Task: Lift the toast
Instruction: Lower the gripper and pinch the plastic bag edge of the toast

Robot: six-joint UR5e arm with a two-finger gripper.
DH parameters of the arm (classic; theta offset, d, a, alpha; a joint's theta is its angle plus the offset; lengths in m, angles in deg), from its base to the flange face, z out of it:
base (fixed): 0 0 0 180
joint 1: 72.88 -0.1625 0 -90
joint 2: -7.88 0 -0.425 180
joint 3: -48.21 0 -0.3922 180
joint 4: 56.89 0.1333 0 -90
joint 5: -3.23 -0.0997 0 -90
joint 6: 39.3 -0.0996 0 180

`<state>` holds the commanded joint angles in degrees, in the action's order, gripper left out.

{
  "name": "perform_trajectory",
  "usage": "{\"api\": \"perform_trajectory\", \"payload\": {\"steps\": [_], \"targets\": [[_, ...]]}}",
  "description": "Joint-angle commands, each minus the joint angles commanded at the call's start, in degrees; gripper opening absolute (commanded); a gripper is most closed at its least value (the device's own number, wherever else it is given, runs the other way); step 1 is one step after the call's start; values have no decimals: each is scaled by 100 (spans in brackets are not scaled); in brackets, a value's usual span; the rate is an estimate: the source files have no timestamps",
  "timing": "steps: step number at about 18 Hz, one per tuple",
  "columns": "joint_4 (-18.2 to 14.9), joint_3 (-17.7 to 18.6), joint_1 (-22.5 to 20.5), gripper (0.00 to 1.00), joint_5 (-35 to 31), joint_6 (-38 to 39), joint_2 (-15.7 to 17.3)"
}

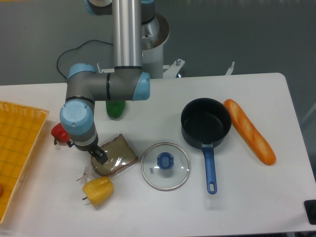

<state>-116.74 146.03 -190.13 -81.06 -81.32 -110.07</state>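
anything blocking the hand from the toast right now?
Nothing visible does. The hand is already down at the left edge of the toast, with no object between them. The yellow pepper sits just below the toast, the glass lid to its right and the red pepper to the upper left, all beside the approach, not in it.

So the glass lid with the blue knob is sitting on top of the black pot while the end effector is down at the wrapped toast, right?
Not quite. The camera view shows the glass lid lying flat on the table, in front of and to the left of the open black pot. The end effector is indeed down at the wrapped toast.
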Motion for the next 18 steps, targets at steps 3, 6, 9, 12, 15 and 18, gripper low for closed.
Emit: {"api": "perform_trajectory", "payload": {"steps": [3,6,9,12,15,18], "targets": [[-17,9,0,100,-96,-26,-35],[0,0,35,100,-369,-17,-105],[0,-26,35,100,-378,-26,-132],[0,-70,35,100,-404,-44,-176],[9,-88,27,100,-413,-44,-211],[9,-88,26,100,-413,-44,-220]]}}
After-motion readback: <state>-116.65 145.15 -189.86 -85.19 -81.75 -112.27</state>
